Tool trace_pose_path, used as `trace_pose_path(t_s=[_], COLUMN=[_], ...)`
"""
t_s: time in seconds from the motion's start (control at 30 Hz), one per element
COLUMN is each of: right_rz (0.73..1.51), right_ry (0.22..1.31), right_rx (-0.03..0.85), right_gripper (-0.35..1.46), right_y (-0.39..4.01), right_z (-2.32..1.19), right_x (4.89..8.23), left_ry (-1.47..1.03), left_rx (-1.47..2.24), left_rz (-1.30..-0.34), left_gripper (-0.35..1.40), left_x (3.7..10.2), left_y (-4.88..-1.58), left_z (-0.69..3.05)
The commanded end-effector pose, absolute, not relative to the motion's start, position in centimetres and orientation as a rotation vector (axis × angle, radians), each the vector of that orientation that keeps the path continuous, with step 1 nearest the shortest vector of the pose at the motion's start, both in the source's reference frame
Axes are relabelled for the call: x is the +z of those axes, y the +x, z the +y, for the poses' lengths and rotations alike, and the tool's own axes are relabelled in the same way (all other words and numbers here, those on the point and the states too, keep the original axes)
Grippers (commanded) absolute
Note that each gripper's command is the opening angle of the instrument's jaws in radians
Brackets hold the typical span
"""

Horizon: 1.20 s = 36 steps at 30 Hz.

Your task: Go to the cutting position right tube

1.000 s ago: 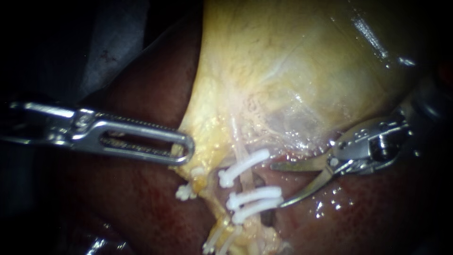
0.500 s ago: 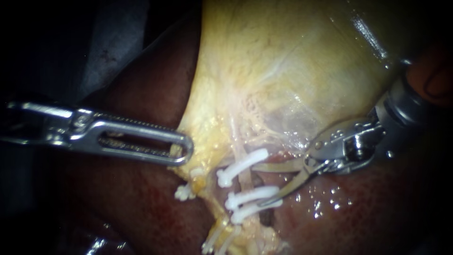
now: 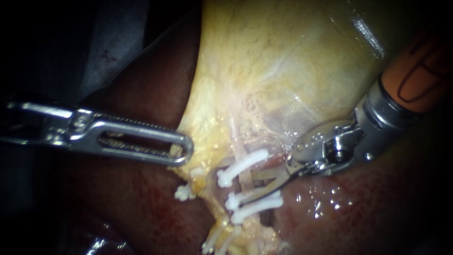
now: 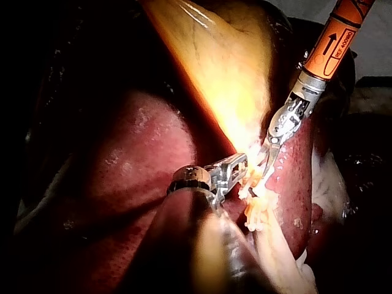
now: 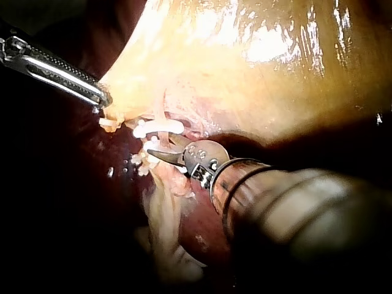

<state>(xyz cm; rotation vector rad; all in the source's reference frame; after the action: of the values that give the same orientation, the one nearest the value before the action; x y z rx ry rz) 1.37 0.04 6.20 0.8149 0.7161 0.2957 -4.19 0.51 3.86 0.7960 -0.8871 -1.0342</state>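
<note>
The right tube [image 3: 246,180] is a pale strand running down from the yellow gallbladder [image 3: 283,61]. One white clip [image 3: 243,165] crosses it above, and two more clips [image 3: 257,204] cross it below. My right instrument [image 3: 246,187] comes in from the upper right, its curved blades open around the tube, between the upper clip and the lower pair. My left instrument [image 3: 181,150] has its slotted jaws shut on the gallbladder's lower edge. In the right wrist view the blades [image 5: 156,153] sit just under the upper clip [image 5: 158,127].
Dark red liver [image 3: 141,203] lies under and around the tubes. A second clipped strand with white clips [image 3: 185,191] runs to the left of the right tube, and more clips [image 3: 217,238] sit lower down. The right instrument's orange shaft [image 3: 415,71] crosses the gallbladder's right side.
My right instrument has moved left across the liver, and its open blades now reach around the right tube between the clips. The left instrument and gallbladder have stayed put.
</note>
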Motion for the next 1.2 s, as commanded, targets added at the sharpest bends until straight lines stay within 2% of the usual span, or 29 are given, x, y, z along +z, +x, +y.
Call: trace_pose_path(t_s=[0.03, 1.2], right_rz=[0.716, 0.716], right_ry=[0.814, 0.813], right_rx=[0.296, 0.297], right_gripper=[0.24, 0.21], right_y=[1.37, 1.51], right_z=[0.05, 0.07], right_x=[6.21, 6.25], left_ry=[0.796, 0.796], left_rx=[-1.034, -1.034], left_rz=[-0.887, -0.887], left_gripper=[-0.35, -0.35], left_x=[3.86, 3.86], left_y=[-4.19, -4.19], left_z=[0.51, 0.51])
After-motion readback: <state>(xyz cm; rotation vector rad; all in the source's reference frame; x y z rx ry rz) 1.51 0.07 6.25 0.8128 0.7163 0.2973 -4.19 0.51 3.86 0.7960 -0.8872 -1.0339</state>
